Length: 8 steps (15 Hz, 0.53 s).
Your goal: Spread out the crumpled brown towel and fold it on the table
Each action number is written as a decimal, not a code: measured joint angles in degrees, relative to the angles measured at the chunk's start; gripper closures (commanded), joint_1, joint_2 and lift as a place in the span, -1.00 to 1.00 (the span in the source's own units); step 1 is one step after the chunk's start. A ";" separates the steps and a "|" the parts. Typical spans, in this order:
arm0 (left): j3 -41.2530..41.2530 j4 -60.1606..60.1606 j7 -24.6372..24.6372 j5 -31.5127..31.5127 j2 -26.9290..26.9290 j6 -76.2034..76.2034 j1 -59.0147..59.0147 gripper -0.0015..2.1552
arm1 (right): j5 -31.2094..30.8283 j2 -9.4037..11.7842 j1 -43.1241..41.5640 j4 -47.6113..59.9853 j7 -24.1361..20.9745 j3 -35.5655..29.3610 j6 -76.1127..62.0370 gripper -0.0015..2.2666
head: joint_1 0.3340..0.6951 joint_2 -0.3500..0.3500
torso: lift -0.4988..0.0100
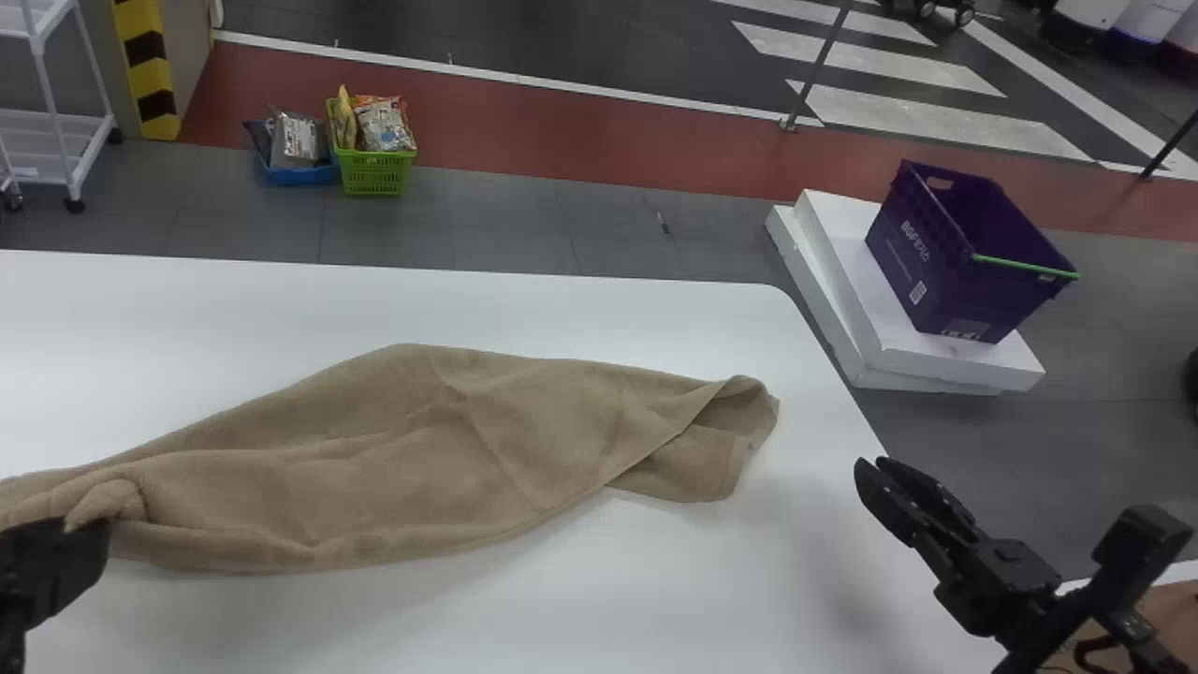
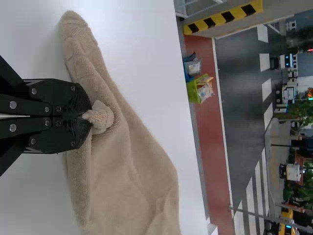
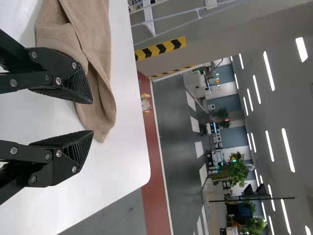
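Head view, near left: the left gripper (image 1: 82, 529) has its fingers closed on a pinched tuft of the brown towel (image 1: 374, 459); the left wrist view shows the bunched cloth standing out between the tips. At the near right, well apart from the towel, is the right gripper (image 1: 872, 466), its fingers parted with nothing between them. From the left gripper the towel stretches to the right across the white table (image 1: 767, 580), rumpled and narrow at the left, broader in the middle, its right end turned over on itself beside a flap. Past the table's far edge, toward the left, a green basket (image 1: 374, 173) and a blue basket (image 1: 299, 175) of packets stand side by side on the floor. Farther left is a white rack (image 1: 65, 140). To the right of the table, a purple crate (image 1: 945, 271) sits on stacked white slabs (image 1: 870, 346).
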<state>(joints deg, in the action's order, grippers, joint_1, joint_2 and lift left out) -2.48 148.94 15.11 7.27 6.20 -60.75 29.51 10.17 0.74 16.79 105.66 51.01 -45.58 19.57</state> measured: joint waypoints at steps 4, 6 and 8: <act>4.07 6.14 0.11 -1.99 -0.34 -5.63 -0.84 0.12 | -0.32 -0.12 0.16 0.22 0.03 -0.33 -0.09 -0.32 | 1.00 -1.00 | 0.46; 5.82 9.71 0.18 -3.39 -0.60 -9.95 -2.14 0.12 | -0.33 -0.13 0.17 0.17 -0.62 -0.12 -0.21 -0.50 | 1.00 -1.00 | 0.46; 7.61 12.45 0.52 -5.13 -1.43 -13.67 -3.39 0.12 | -0.60 -0.25 0.17 0.07 -2.17 0.55 -0.67 -0.83 | 1.00 -1.00 | 0.46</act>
<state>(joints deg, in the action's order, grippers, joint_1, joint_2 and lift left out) 5.13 161.39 15.62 2.14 4.77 -74.43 26.11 9.56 0.49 16.96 105.73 48.84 -45.03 18.90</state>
